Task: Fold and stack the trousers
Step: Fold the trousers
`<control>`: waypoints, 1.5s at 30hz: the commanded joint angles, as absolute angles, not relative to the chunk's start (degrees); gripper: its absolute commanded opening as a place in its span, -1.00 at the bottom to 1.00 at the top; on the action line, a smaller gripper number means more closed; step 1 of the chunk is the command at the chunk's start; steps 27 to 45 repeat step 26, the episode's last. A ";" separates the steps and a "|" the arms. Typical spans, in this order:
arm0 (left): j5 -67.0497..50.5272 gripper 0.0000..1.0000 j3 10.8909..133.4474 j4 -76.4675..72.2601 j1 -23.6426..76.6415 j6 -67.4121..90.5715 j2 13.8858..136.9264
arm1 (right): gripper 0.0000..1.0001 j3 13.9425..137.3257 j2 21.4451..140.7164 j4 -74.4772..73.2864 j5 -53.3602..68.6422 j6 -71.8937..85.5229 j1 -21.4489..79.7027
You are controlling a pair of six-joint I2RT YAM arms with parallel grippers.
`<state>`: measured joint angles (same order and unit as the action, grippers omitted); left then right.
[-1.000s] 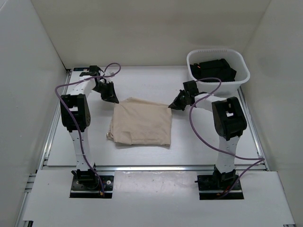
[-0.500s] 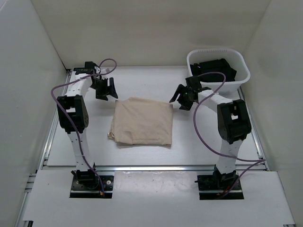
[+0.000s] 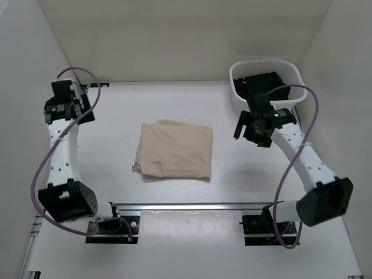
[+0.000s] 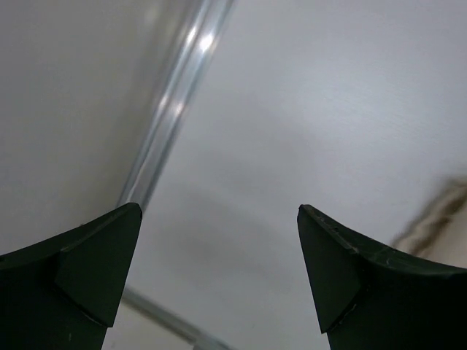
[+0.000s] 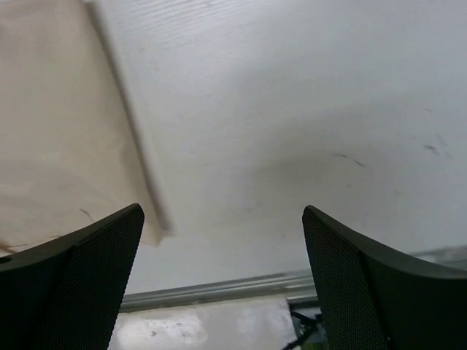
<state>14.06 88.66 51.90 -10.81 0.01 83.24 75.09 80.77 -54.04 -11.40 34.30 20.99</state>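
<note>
The trousers (image 3: 174, 150) lie folded into a flat beige rectangle in the middle of the table, with neither gripper touching them. My left gripper (image 3: 65, 107) is raised at the far left beside the side wall, well clear of the cloth. In its wrist view the left gripper (image 4: 219, 270) is open over bare table. My right gripper (image 3: 251, 132) hangs to the right of the fold, below the basket. The right gripper (image 5: 222, 270) is open too and holds nothing, with the trousers (image 5: 58, 131) showing at the upper left.
A white basket (image 3: 264, 63) with dark clothing (image 3: 261, 84) in it stands at the back right. White walls close in the table on three sides. A metal rail (image 3: 192, 206) runs along the near edge.
Both grippers have opened, let go of the far edge of the trousers and drawn back. The left went out toward the left wall, the right rose and moved right. The fold stayed put.
</note>
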 commanded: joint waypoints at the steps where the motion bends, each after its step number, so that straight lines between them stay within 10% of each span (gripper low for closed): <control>1: 23.37 1.00 80.44 54.67 -15.99 0.00 73.09 | 0.88 74.88 73.23 -68.02 -22.05 32.34 20.13; 8: 21.27 1.00 66.62 53.44 -16.52 0.00 55.92 | 0.97 73.56 63.46 -70.22 -24.70 33.40 20.13; 45: 20.84 1.00 65.48 54.49 -18.81 0.00 53.00 | 0.97 70.84 60.56 -66.28 -25.57 30.50 20.13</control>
